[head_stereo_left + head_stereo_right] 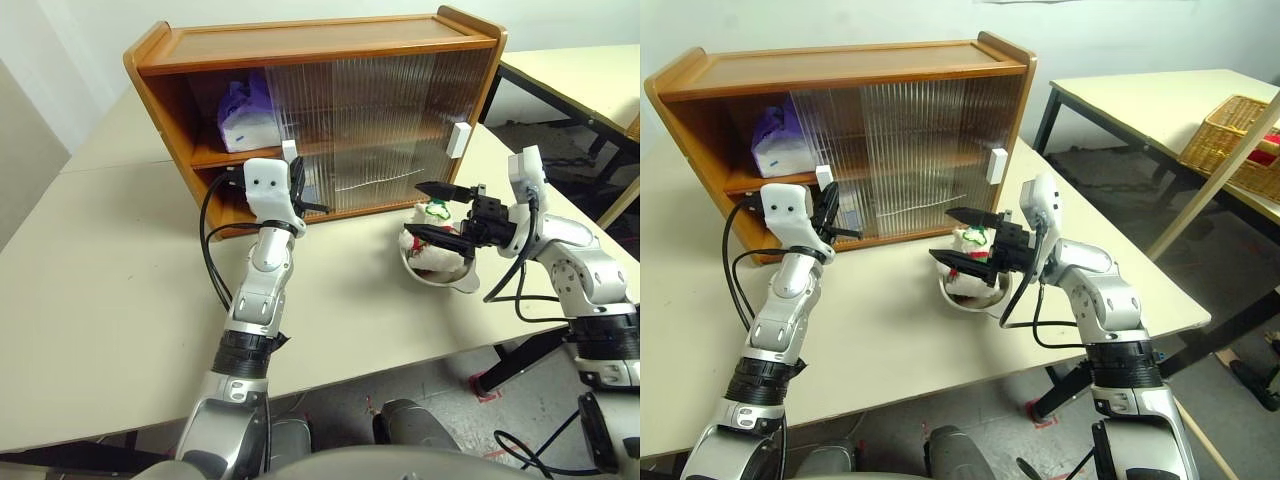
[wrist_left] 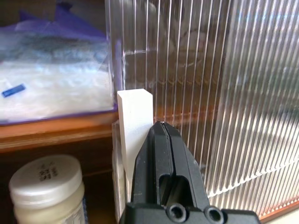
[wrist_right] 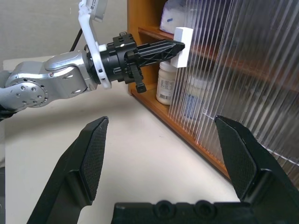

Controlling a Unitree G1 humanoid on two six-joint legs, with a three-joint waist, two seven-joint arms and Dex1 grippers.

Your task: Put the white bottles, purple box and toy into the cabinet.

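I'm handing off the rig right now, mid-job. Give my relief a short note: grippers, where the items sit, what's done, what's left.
Left gripper: shut, its tip against the white handle of the cabinet's sliding door.
Right gripper: open, holding nothing, beside the toy.
Purple box: on the upper shelf.
One white bottle stands on the lower shelf; a second seems to stand behind the ribbed door, unclear.
Toy sits in a bowl on the table, outside the cabinet.
Left: get the toy into the cabinet.
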